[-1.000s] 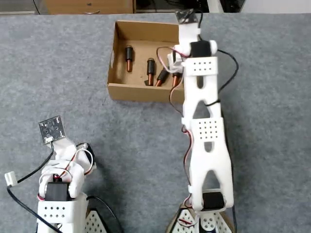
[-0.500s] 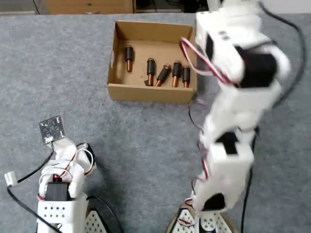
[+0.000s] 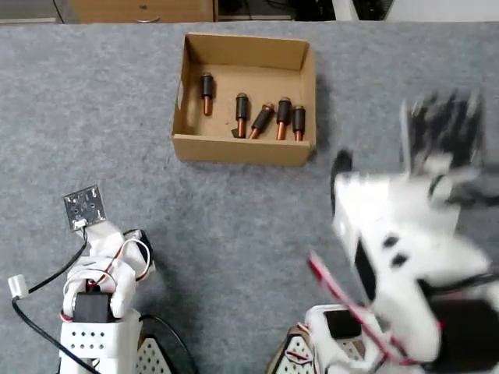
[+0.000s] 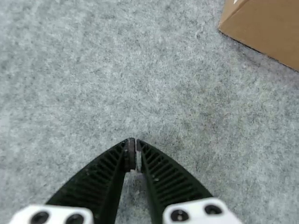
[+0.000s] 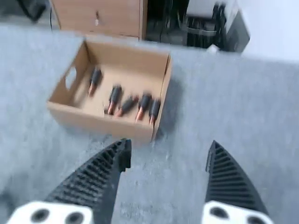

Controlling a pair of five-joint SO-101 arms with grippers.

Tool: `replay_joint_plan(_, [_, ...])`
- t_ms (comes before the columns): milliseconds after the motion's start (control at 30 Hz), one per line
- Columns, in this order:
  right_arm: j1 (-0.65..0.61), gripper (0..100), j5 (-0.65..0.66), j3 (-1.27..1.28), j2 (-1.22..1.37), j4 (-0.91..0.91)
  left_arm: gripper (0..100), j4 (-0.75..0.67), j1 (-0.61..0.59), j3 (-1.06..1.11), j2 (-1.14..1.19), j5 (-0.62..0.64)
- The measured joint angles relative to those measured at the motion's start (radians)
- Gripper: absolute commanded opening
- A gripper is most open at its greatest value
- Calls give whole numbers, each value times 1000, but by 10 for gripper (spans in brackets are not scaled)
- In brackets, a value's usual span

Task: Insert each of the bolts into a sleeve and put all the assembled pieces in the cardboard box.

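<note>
The cardboard box (image 3: 304, 58) stands open at the back of the grey table and holds several bolt-in-sleeve pieces (image 3: 262, 119), black at one end and copper at the other. The right wrist view also looks down into the box (image 5: 161, 63) at the pieces (image 5: 128, 104). My right gripper (image 5: 168, 156) is open and empty, raised above the carpet on the near side of the box; its arm (image 3: 405, 257) is folded back at the front right. My left gripper (image 4: 135, 154) is shut on nothing, low over bare carpet at the front left, with a corner of the box (image 4: 268, 23) farther off.
The left arm (image 3: 97, 288) sits folded at the front left with loose cables beside it. Wooden furniture (image 5: 98, 16) and dark equipment stand beyond the table's back edge. Grey carpet lies open between the box and both arm bases.
The right arm has pulled back from over the box to the front right, leaving one more assembled piece in the box. Its gripper is now empty and open. The left arm stayed still.
</note>
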Motion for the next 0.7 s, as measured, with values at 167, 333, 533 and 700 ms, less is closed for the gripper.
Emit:
replay_joint_plan(167, [2,253,-3,646,-327,-330,18,0,0,0,0,0])
replay_joint_plan(333, [-91,253,-3,1223,-600,-583,18,0,0,0,0,0])
replay_joint_plan(533, [-201,253,-3,1559,-845,-615,18,28,3,0,0,0])
replay_joint_plan(700, [-206,81,-3,1677,-852,-614,18,46,40,0,0,-2])
